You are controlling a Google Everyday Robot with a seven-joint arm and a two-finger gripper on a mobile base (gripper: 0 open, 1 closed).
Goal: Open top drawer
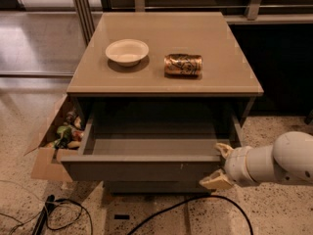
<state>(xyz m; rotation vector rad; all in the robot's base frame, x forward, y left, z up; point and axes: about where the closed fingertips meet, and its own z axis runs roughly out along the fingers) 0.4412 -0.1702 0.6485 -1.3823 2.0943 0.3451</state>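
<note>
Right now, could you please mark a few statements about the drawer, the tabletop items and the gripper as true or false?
1. The top drawer is pulled out. True.
2. The can stands upright. False: it lies on its side on the tabletop.
3. The gripper is at the right end of the drawer front, fingers apart. True.
4. The bowl sits inside the drawer. False: it is on the tabletop, to the left of the can in the picture.
5. The cardboard box is on the tabletop. False: it is on the floor beside the cabinet.
</note>
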